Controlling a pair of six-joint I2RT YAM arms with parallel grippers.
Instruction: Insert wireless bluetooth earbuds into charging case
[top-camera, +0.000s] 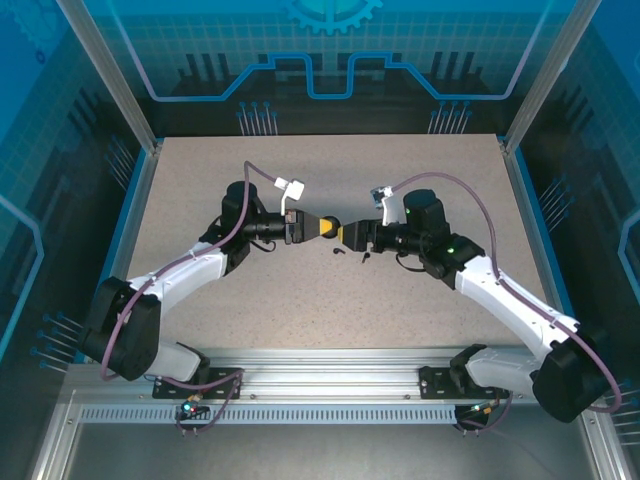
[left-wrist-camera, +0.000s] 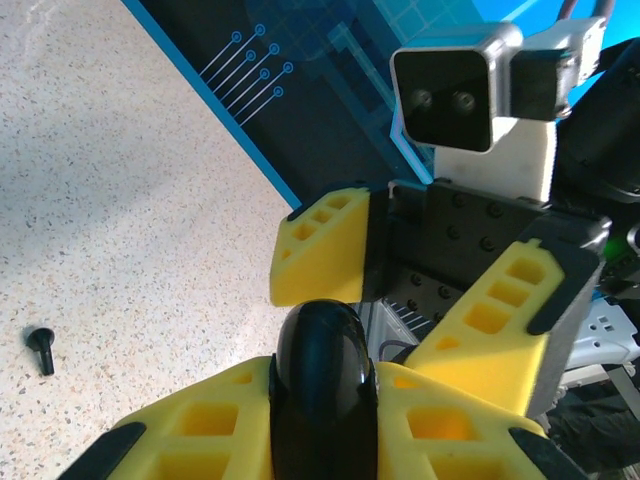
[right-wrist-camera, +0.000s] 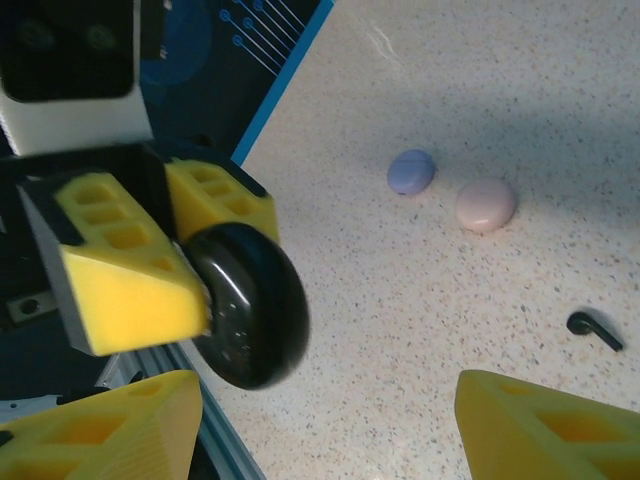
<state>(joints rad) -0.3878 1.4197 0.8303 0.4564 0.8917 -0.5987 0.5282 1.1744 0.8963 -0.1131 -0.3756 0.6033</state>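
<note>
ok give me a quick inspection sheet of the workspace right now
surface: speckled beige table, no spills seen
job's things: black case in the left claw; lavender case and pink case lying close together, not touching; a black earbud and a second black earbud loose on the table
clutter: nothing seen
grippers: left claw shut on the black case; right claw open, facing it, empty
cables: purple cable looped along each arm
surroundings: blue printed walls, aluminium frame
</note>
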